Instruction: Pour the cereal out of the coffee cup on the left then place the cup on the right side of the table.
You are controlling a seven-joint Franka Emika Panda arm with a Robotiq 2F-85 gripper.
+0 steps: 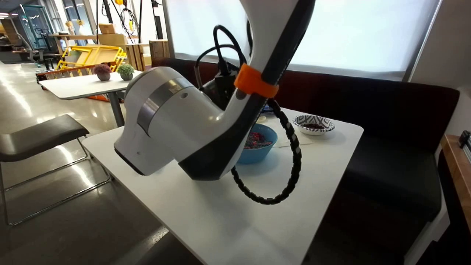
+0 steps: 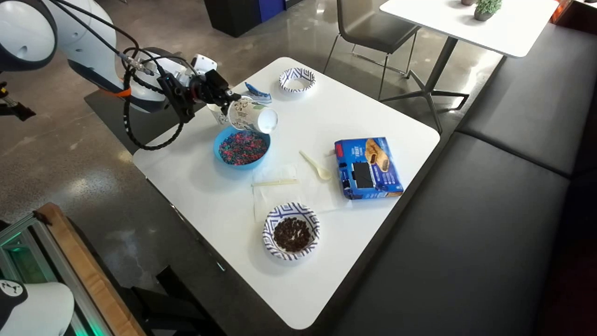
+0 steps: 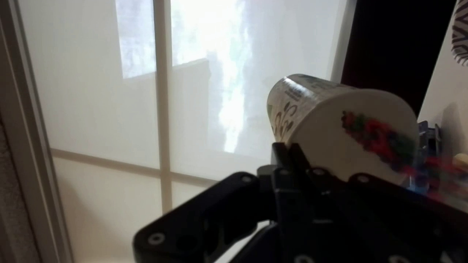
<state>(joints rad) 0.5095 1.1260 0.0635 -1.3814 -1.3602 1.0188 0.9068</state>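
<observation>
The paper coffee cup is tipped on its side over the blue bowl. My gripper is shut on the cup's rim. In the wrist view my gripper pinches the wall of the cup, and red, green and blue cereal slides out, blurred. Similar cereal lies in the bowl, which also shows in an exterior view, where the arm hides the gripper and cup. The white table also shows there.
A second paper cup stands partly hidden behind the held one. A patterned bowl holds dark cereal; another is at the far corner. A blue box, spoon, plastic bag and blue packet lie on the table.
</observation>
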